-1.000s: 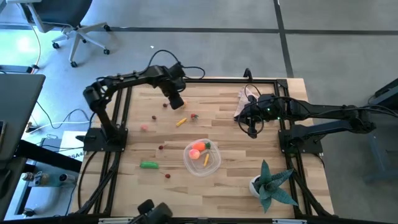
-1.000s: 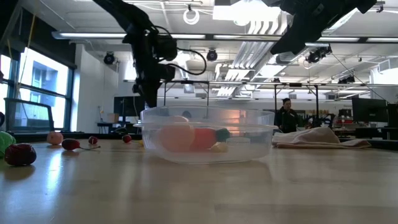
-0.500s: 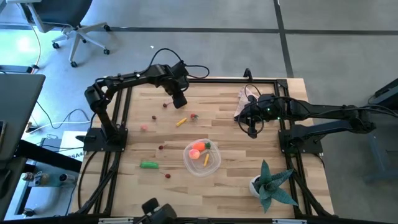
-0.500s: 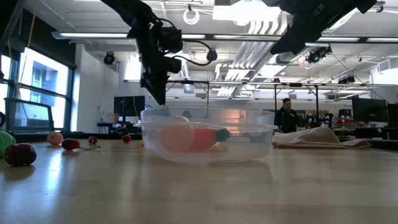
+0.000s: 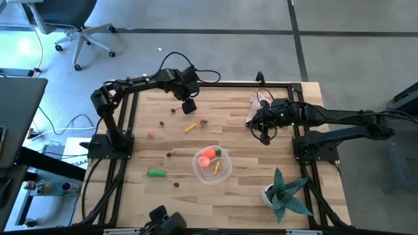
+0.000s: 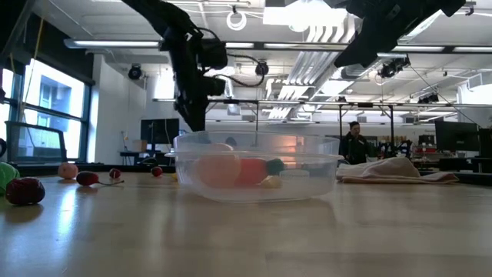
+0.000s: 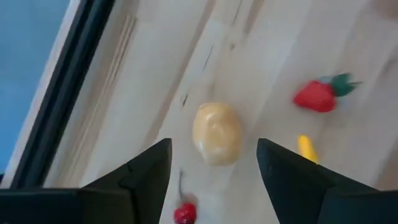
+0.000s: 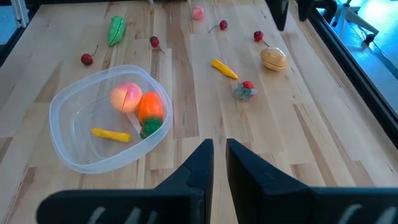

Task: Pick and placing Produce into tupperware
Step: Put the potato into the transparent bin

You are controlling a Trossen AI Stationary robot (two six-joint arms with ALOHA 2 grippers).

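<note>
The clear tupperware sits near the table's middle and holds an orange carrot, a pink ball and a yellow stick. A tan ball lies on the wood at the far left. My left gripper hangs open above it, one finger on each side, touching nothing. Loose on the table are a strawberry, a yellow stick, a green pod, another pink ball and red cherries. My right gripper hovers shut at the right.
A pink cloth lies at the far right beside my right arm. A teal spiky plant in a white pot stands at the near right corner. A black frame runs along the table's edges. Bare wood lies right of the tupperware.
My left gripper has opened above the tan ball and rolled slightly at the wrist. The produce and the tupperware lie where they were.
</note>
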